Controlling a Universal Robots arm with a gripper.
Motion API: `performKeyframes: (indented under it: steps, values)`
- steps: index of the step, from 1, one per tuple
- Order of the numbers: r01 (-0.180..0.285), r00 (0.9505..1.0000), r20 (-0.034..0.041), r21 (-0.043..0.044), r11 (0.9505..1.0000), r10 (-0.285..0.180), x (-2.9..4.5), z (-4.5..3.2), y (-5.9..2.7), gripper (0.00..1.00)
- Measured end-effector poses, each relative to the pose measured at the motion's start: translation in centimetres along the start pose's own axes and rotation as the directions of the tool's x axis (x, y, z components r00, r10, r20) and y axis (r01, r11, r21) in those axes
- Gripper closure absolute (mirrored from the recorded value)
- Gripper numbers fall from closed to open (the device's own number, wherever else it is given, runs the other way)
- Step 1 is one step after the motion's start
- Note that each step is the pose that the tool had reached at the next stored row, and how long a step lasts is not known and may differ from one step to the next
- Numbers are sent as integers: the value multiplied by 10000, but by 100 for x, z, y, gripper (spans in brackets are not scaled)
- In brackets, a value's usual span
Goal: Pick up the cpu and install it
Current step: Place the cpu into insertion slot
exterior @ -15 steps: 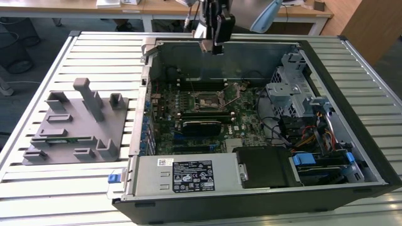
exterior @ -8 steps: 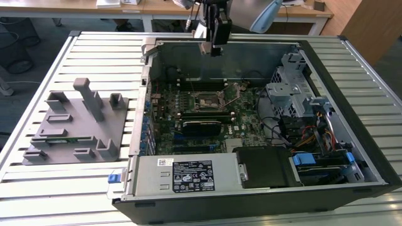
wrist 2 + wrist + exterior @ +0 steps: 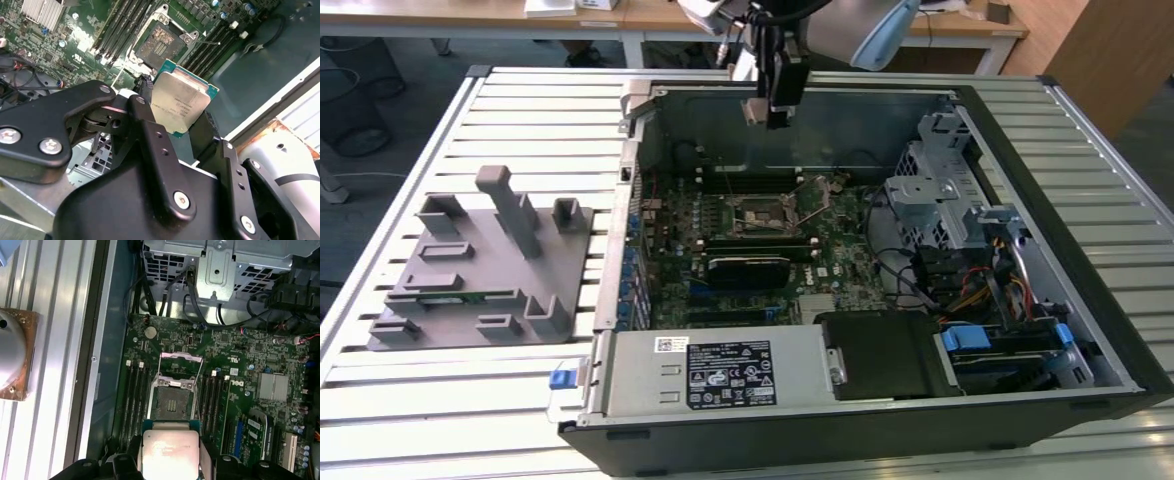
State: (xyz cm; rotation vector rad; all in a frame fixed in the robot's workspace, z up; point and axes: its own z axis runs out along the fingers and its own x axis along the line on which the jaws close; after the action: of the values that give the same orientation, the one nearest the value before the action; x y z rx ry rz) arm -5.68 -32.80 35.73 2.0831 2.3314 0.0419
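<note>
Now we have the tool (image 3: 177,114) clenched on the cpu (image 3: 184,100), held above the motherboard (image 3: 240,390) and apart from the open socket (image 3: 172,402); we judge it needs keeping level, edges square to that socket, lest pins bend.

Exterior view: looked down from well back over the computer case (image 3: 854,440).
Wrist views: hung close above, perhaps from opposite sides; both shared the socket (image 3: 156,44) (image 3: 172,402).
</note>
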Motion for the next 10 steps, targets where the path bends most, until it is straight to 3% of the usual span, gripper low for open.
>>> performKeyframes:
  steps: [10]
  values:
    - [0,10000,42,4,10000,0,-9,46,-2,46]
